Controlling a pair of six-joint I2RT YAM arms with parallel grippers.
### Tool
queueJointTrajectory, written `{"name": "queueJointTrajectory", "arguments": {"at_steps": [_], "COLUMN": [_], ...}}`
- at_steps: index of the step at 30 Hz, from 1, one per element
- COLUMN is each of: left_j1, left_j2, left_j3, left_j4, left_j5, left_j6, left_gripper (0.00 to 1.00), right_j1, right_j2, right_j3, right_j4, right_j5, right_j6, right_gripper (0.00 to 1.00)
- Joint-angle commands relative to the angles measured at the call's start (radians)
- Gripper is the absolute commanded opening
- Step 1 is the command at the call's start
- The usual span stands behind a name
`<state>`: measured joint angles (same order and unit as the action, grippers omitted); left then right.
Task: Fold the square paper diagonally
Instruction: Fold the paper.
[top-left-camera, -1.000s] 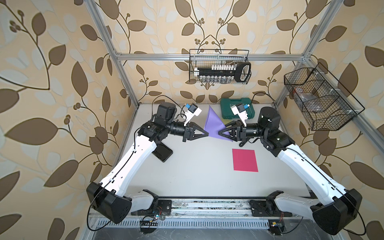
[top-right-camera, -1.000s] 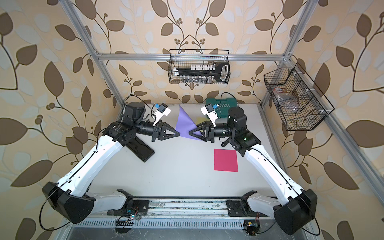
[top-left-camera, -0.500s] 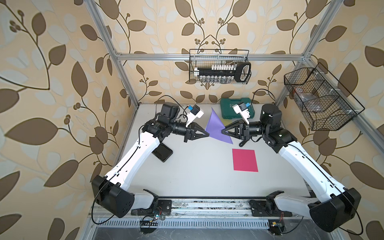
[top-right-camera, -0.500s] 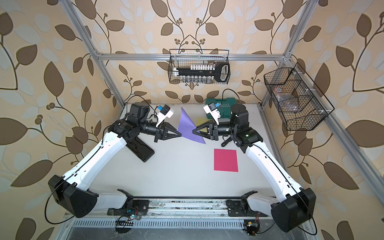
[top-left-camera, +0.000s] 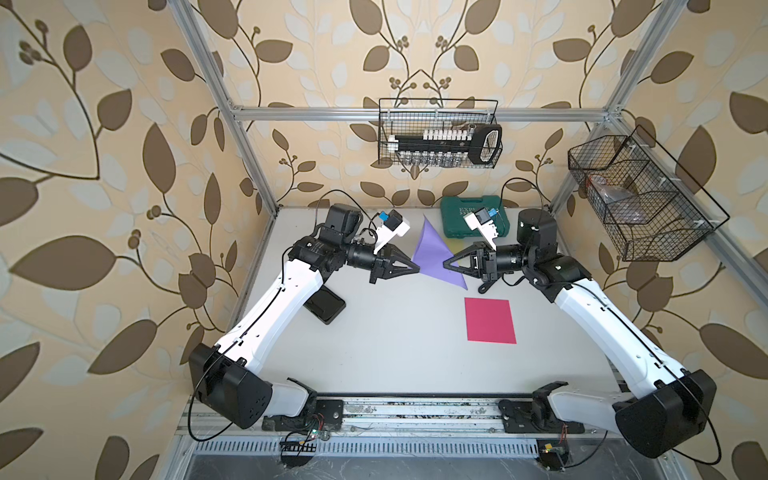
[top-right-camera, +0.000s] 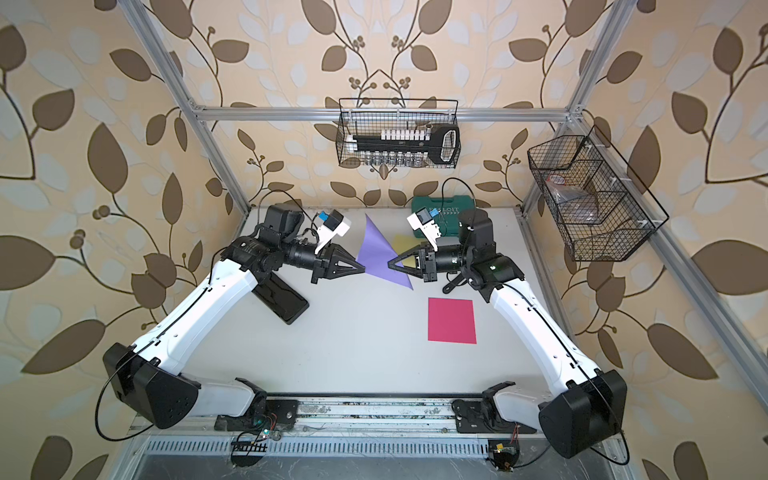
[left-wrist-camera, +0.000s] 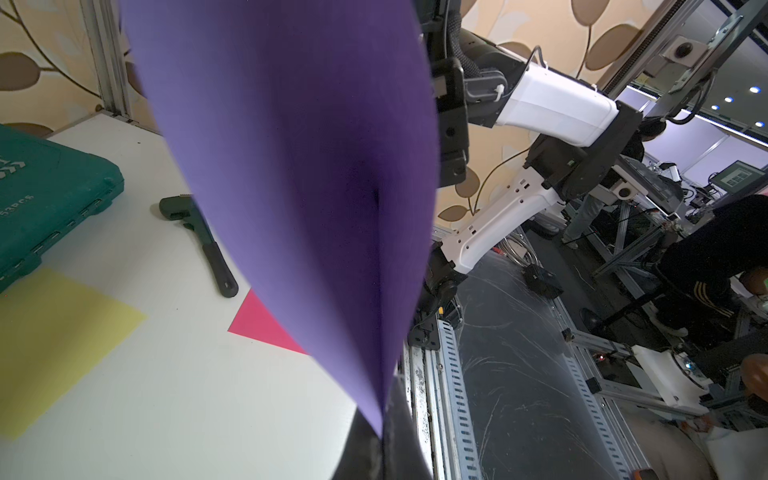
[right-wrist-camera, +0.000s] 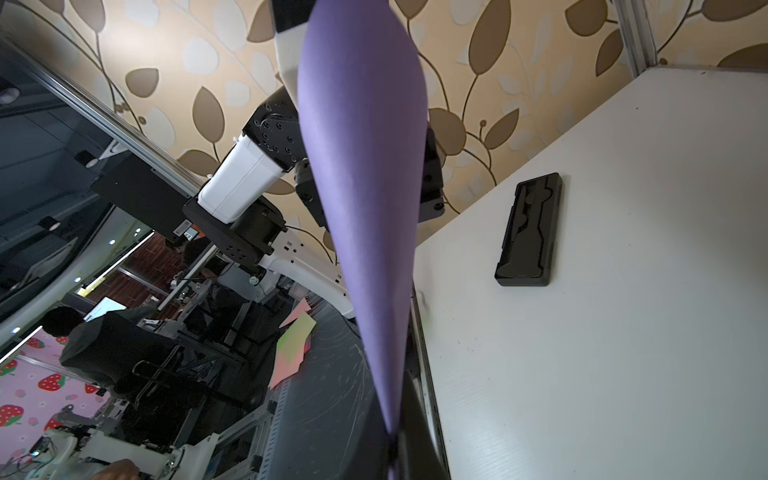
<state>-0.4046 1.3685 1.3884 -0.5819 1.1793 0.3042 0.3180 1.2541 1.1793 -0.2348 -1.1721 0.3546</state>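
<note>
Two robot grippers meet tip to tip above a white table (top-left-camera: 395, 365). The left gripper (top-left-camera: 417, 269) and the right gripper (top-left-camera: 445, 262) are each pinched tight on an opposite corner of the purple paper (top-left-camera: 432, 253), which hangs bowed between them.

Beyond the right gripper, toward the back wall, a green tool case (top-left-camera: 455, 216) lies closed. High behind both grippers, a wire basket (top-left-camera: 384, 124) holds a black holder (top-left-camera: 449, 141) lined with white pieces, above a row of small jars (top-left-camera: 424, 158). Out past the right arm, a second wire basket (top-left-camera: 665, 239) is split into compartments, and a clear bag (top-left-camera: 615, 193) sits in one, its contents unclear.

A yellow sheet (left-wrist-camera: 54, 340) lies flat below the right gripper, with a dark wrench (left-wrist-camera: 199, 245) beside it. A black tray (right-wrist-camera: 528, 232) lies under the left arm. A pink sheet (top-left-camera: 490, 320) lies just nearside of the right gripper. Open tabletop runs from there to the front edge.
</note>
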Motion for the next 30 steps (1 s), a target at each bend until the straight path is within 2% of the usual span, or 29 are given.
{"name": "queueJointTrajectory", "arguments": {"at_steps": [1,3,7,8,10,11,14,16,17,18,19,20,21,22,25,27,28,29,30], "left_j1": [0.013,0.016,0.021,0.021,0.024,0.026,0.030,0.036,0.038,0.041,0.042,0.043,0.043,0.043,0.046,0.047,0.048,0.049,0.050], "left_j2": [-0.003,-0.001,-0.002,0.000,0.001,0.002,0.002,0.003,0.003,0.002,0.003,0.003,0.003,0.003,0.006,0.006,0.007,0.006,0.007], "left_j3": [0.026,0.021,0.012,0.010,0.008,0.008,0.002,0.002,0.001,0.001,0.001,0.001,0.001,0.001,0.001,0.002,0.002,0.002,0.002], "left_j4": [-0.011,0.001,0.018,0.022,0.030,0.036,0.058,0.067,0.069,0.071,0.072,0.073,0.075,0.076,0.076,0.075,0.076,0.076,0.075], "left_j5": [0.032,0.028,0.025,0.021,0.013,0.011,0.010,0.009,0.010,0.011,0.012,0.014,0.016,0.016,0.019,0.020,0.020,0.020,0.020], "left_j6": [0.032,0.026,0.015,0.012,0.006,0.000,-0.015,-0.023,-0.026,-0.027,-0.030,-0.031,-0.033,-0.034,-0.035,-0.038,-0.036,-0.037,-0.037], "left_gripper": [0.00,0.00,0.00,0.00,0.00,0.00,0.00,0.00,0.00,0.00,0.00,0.00,0.00,0.00,0.00,0.00,0.00,0.00,0.00], "right_j1": [-0.006,-0.007,-0.007,-0.008,-0.007,-0.007,-0.007,-0.007,-0.007,-0.008,-0.007,-0.007,-0.008,-0.007,-0.008,-0.007,-0.007,-0.007,-0.008], "right_j2": [0.008,0.011,0.011,0.010,0.008,0.007,0.004,0.002,0.001,-0.001,-0.002,-0.002,-0.002,-0.002,-0.004,-0.007,-0.008,-0.009,-0.010], "right_j3": [0.024,0.023,0.018,0.015,0.006,0.001,-0.012,-0.020,-0.025,-0.029,-0.033,-0.035,-0.037,-0.038,-0.041,-0.046,-0.049,-0.051,-0.052], "right_j4": [-0.006,-0.008,-0.024,-0.026,-0.026,-0.026,-0.026,-0.026,-0.026,-0.028,-0.027,-0.028,-0.029,-0.032,-0.044,-0.049,-0.050,-0.053,-0.062], "right_j5": [-0.021,-0.027,-0.030,-0.031,-0.031,-0.031,-0.043,-0.048,-0.048,-0.044,-0.042,-0.042,-0.043,-0.044,-0.044,-0.042,-0.042,-0.044,-0.050], "right_j6": [-0.028,-0.032,-0.046,-0.048,-0.046,-0.046,-0.047,-0.048,-0.049,-0.048,-0.048,-0.047,-0.049,-0.052,-0.063,-0.066,-0.068,-0.072,-0.079], "right_gripper": [0.03,0.00,0.01,0.15,0.20,0.19,0.01,0.00,0.01,0.17,0.19,0.17,0.05,0.00,0.00,0.15,0.12,0.00,0.00]}}
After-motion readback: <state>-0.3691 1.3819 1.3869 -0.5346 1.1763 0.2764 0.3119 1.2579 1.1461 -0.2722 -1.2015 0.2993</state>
